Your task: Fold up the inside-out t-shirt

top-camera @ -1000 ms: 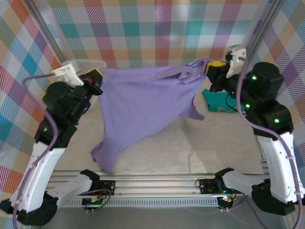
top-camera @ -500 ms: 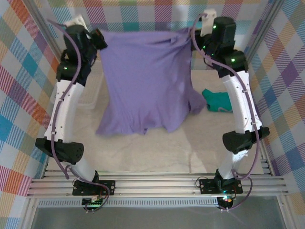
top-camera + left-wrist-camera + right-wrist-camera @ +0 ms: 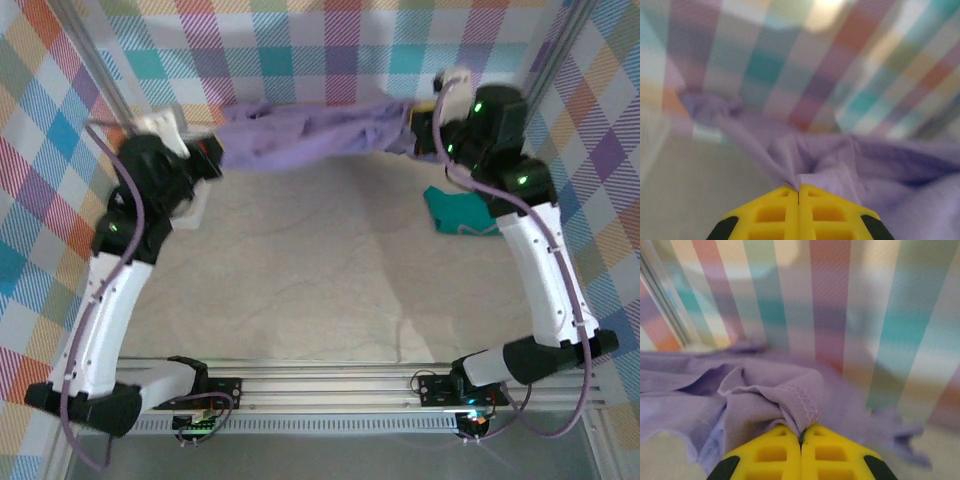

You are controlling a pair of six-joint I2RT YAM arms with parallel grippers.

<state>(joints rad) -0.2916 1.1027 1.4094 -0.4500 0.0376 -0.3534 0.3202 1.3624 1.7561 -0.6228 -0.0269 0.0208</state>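
The lavender inside-out t-shirt [image 3: 310, 135] is stretched as a bunched band between both grippers at the far end of the table, blurred with motion. My left gripper [image 3: 210, 152] is shut on its left end; in the left wrist view the yellow jaws pinch the t-shirt [image 3: 840, 160] right at the left gripper [image 3: 798, 188]. At the other end my right gripper [image 3: 420, 118] is shut on it too. A stitched hem of the t-shirt [image 3: 765, 395] is clamped in the right gripper [image 3: 801, 431].
A small teal-green garment [image 3: 458, 212] lies on the table near the right arm. A white basket [image 3: 190, 205] sits partly hidden behind the left arm. Plaid walls close in the back and sides. Metal rails [image 3: 330, 385] run along the near edge.
Both grippers have swung the shirt from hanging spread out to a bunched band flung toward the back wall. The arms lowered from their raised pose.
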